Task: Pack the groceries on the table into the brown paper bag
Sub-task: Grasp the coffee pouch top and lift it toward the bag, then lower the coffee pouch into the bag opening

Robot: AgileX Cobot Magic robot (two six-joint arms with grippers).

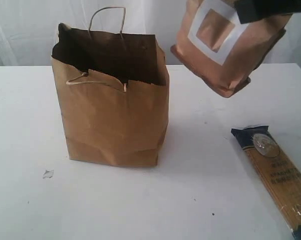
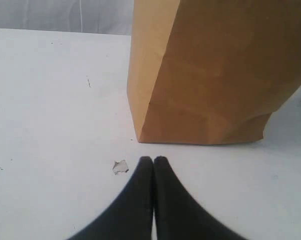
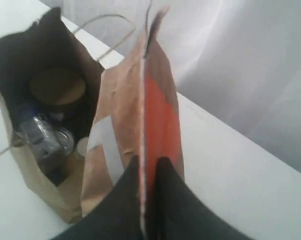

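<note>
The brown paper bag (image 1: pixel 112 110) stands upright on the white table (image 1: pixel 200 165), its mouth open. Inside it I see a gold-lidded jar (image 3: pixel 57 86) and what looks like a clear plastic bottle. My right gripper (image 3: pixel 149 160) is shut on the top edge of the brown pouch with the white square (image 1: pixel 225 42), which hangs tilted in the air, above the table and right of the bag's rim. The spaghetti pack (image 1: pixel 275 175) lies flat at the table's right. My left gripper (image 2: pixel 153 159) is shut and empty, well above the table in front of the bag.
A small grey scuff mark is on the table left of the bag, well below my left fingertips (image 2: pixel 145 162). A white curtain hangs behind the table.
</note>
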